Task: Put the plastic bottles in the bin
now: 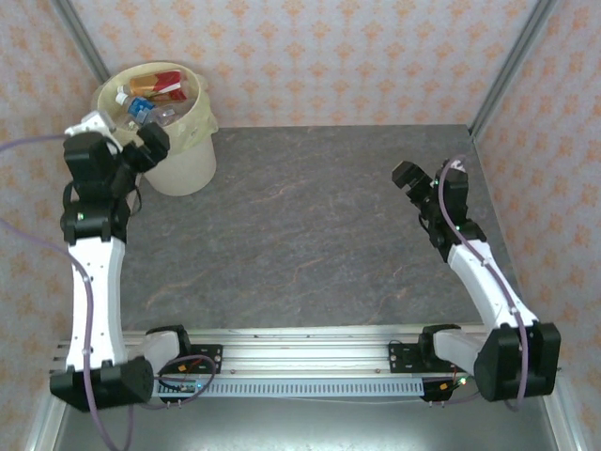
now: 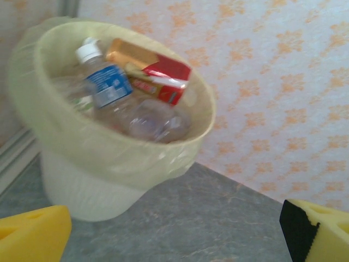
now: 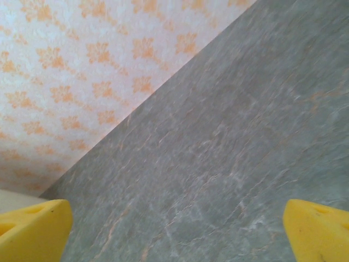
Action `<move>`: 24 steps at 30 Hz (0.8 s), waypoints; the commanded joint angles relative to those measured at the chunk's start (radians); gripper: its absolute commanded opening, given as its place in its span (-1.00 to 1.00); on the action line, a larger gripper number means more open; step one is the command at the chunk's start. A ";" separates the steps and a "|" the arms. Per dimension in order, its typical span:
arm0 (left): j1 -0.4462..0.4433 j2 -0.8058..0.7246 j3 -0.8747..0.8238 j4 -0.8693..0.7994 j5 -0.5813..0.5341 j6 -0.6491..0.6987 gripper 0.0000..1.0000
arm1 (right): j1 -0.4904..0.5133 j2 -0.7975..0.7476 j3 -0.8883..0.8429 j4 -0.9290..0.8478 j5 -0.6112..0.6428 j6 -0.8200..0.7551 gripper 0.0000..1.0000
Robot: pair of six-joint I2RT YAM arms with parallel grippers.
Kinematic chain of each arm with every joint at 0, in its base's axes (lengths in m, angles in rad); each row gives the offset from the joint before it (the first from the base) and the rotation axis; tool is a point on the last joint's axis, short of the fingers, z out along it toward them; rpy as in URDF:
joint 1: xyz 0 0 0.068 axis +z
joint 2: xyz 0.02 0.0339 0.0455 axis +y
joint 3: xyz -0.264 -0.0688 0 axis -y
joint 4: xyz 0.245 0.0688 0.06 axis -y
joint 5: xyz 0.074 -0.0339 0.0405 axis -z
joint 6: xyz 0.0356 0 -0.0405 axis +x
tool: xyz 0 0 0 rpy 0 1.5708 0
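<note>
The left gripper (image 2: pixel 174 234) is spread wide and empty. Just ahead of it stands the bin (image 2: pixel 82 191), holding the plastic bottles (image 2: pixel 112 90): a blue-labelled one nearest, red and orange beyond, and perhaps a clear one underneath, though it is blurred. The right gripper (image 3: pixel 174 232) is likewise spread and empty, with bare table (image 3: pixel 218 153) ahead of it, then the wall (image 3: pixel 71 71).

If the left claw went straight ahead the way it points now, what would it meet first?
Most likely the bin, at its bag-covered near rim, with the plastic bottles just beyond. The left claw is open; depth is hard to judge.
</note>
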 commanded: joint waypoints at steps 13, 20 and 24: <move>-0.004 -0.091 -0.710 0.441 -0.292 -0.003 1.00 | -0.031 -0.107 -0.315 0.180 0.546 -0.352 0.99; -0.069 0.143 -0.775 0.671 -0.344 0.144 1.00 | -0.053 0.081 -0.397 0.485 0.381 -0.451 0.99; -0.086 0.279 -0.781 0.813 -0.337 0.199 1.00 | -0.053 0.186 -0.411 0.624 0.321 -0.496 0.99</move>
